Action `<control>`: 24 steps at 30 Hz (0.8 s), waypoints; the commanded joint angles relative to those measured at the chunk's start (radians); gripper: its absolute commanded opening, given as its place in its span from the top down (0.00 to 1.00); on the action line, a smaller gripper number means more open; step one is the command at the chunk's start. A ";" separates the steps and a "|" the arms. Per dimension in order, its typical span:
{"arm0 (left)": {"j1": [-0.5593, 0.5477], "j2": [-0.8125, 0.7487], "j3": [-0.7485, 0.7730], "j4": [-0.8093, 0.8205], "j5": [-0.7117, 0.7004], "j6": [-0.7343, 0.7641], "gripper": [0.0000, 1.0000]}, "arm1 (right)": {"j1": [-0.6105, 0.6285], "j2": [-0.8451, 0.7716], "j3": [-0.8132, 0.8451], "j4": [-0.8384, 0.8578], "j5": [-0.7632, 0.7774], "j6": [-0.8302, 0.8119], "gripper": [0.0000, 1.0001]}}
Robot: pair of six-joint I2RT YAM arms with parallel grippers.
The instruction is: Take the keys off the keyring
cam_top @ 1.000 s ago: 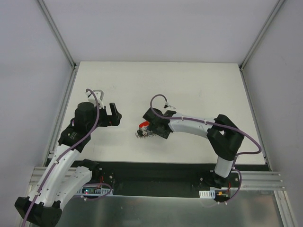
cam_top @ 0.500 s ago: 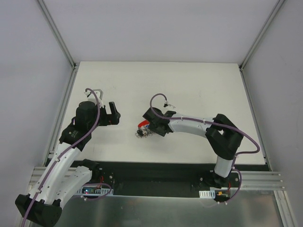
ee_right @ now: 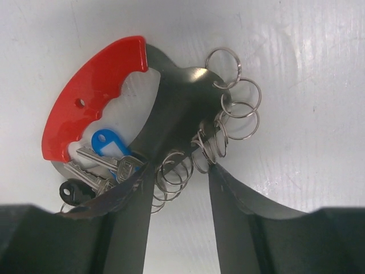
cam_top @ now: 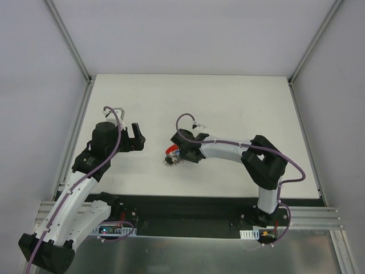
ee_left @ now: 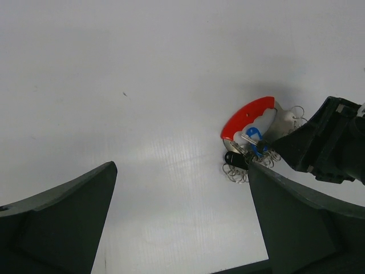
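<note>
The keyring has a curved red plastic tag (ee_right: 91, 91) on a grey metal band (ee_right: 171, 108) strung with several wire rings (ee_right: 231, 108). The keys (ee_right: 105, 168), silvery with a blue tag and one black head, lie under the red tag. My right gripper (ee_right: 177, 171) is closing, its fingertips on either side of the lower wire rings and touching the band. In the top view the keyring (cam_top: 170, 150) lies mid-table at the right gripper (cam_top: 180, 155). My left gripper (cam_top: 137, 137) is open and empty, to the left of the keyring (ee_left: 248, 114).
The white table (cam_top: 228, 103) has metal rails along its left and right edges (cam_top: 74, 137). The right gripper (ee_left: 325, 148) shows at the right edge of the left wrist view, next to the keys (ee_left: 239, 162).
The right arm has shifted slightly to the left, its gripper closing in on the keyring. The left arm has barely moved.
</note>
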 commanded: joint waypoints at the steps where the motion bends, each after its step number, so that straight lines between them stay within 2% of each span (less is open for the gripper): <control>1: -0.006 -0.019 0.006 -0.012 -0.005 0.017 0.01 | -0.011 0.005 -0.032 0.038 -0.024 -0.145 0.58; 5: -0.006 -0.005 0.003 -0.009 -0.008 0.011 0.03 | -0.013 -0.053 -0.067 0.093 0.032 -0.315 0.75; 9: -0.006 -0.010 0.004 -0.004 0.010 0.023 0.14 | -0.034 -0.108 -0.067 0.156 -0.001 -0.550 0.99; 15: -0.006 -0.053 0.003 0.006 0.093 0.040 0.15 | -0.039 -0.294 -0.156 0.294 -0.098 -0.723 0.99; 20: -0.006 -0.063 0.000 0.010 0.173 -0.015 0.11 | -0.040 -0.387 -0.171 0.279 -0.120 -0.797 0.99; 23: -0.006 -0.013 -0.005 0.026 0.268 -0.039 0.09 | -0.040 -0.432 -0.154 0.239 -0.149 -0.813 0.99; 24: -0.006 0.030 -0.007 0.048 0.350 -0.042 0.08 | -0.040 -0.456 -0.147 0.225 -0.161 -0.819 0.99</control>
